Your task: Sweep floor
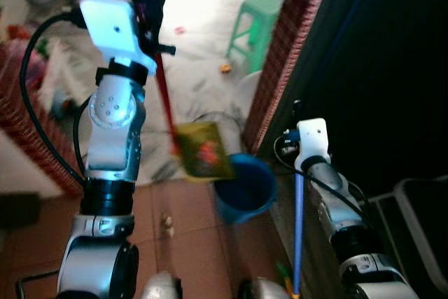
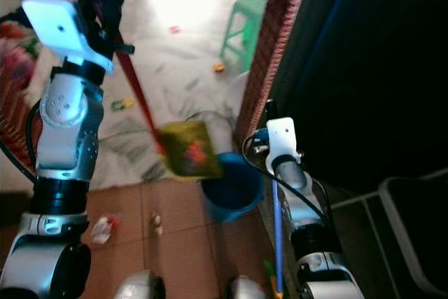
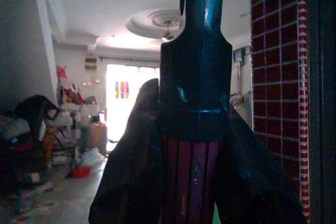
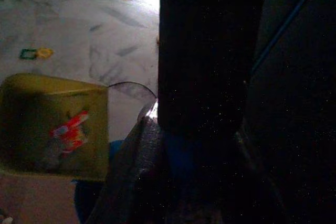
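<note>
My left gripper (image 1: pixel 148 1) is raised high and shut on the red handle (image 1: pixel 165 96) of a dustpan. Its yellow pan (image 1: pixel 203 150) hangs tilted over the rim of a blue bucket (image 1: pixel 246 190), with a red and white wrapper (image 4: pixel 68 132) lying in it. In the left wrist view the red handle (image 3: pixel 191 177) with its black cap runs up between the fingers. My right gripper (image 1: pixel 298 118) is shut on a blue broom stick (image 1: pixel 299 229) that stands upright beside the brick pillar (image 1: pixel 283 54). The broom's head is hidden.
A green stool (image 1: pixel 255 22) stands on the pale floor beyond the pillar. Small bits of litter (image 2: pixel 105 229) lie on the red tiles by my feet and on the marble floor (image 1: pixel 225 68). A dark wall is on my right, clutter at the far left.
</note>
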### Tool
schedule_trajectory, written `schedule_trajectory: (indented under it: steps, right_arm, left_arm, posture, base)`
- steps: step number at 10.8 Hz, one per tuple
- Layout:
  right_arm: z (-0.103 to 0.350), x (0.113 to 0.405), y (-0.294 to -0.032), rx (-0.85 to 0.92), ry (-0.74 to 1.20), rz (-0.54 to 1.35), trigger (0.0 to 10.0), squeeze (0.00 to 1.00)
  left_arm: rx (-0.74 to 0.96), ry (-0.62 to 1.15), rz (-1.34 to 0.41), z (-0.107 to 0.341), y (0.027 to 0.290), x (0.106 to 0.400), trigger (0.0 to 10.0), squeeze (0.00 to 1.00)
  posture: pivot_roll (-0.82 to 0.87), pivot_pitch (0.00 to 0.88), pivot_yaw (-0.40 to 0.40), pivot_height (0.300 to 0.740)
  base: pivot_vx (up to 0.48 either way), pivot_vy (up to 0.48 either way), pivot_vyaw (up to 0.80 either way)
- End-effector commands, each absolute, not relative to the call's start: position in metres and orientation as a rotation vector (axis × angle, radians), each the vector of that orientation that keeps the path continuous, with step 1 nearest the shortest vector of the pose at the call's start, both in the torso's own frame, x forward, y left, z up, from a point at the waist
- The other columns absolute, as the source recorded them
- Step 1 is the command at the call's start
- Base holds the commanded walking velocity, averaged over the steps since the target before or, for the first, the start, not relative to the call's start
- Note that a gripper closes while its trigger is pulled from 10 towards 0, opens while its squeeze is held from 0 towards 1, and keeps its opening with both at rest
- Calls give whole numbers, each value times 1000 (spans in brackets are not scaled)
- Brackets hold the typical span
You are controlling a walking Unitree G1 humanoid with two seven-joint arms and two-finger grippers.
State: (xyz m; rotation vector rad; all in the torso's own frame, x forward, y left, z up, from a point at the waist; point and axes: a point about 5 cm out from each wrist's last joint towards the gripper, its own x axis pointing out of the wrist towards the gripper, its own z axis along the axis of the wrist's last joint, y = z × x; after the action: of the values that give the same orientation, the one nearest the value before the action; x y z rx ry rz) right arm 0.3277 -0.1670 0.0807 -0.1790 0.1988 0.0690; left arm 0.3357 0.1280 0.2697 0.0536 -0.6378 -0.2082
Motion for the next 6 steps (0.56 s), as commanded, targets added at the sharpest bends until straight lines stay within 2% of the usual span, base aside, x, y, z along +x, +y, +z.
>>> schedule_trajectory:
  steps: [1,3,5,6]
  right_arm:
    - [91,331,-171,-194,157,58,10000,0]
    - [91,331,-169,-194,156,61,10000,0]
    - [90,331,-165,-188,152,64,10000,0]
    - [91,332,-164,-187,152,65,10000,0]
  left_arm:
    - [15,-743,-271,286,108,325,10000,0]
    - [12,-744,-334,276,85,321,10000,0]
    - [96,-759,-428,259,52,322,10000,0]
    - [107,-758,-442,257,47,322,10000,0]
  posture:
    - [24,44,-52,740]
    - [19,44,-50,740]
    - [13,40,-49,740]
    - [12,42,-49,740]
  base:
    - [0,0,0]
    - [0,0,0]
    - [0,0,0]
    - [0,0,0]
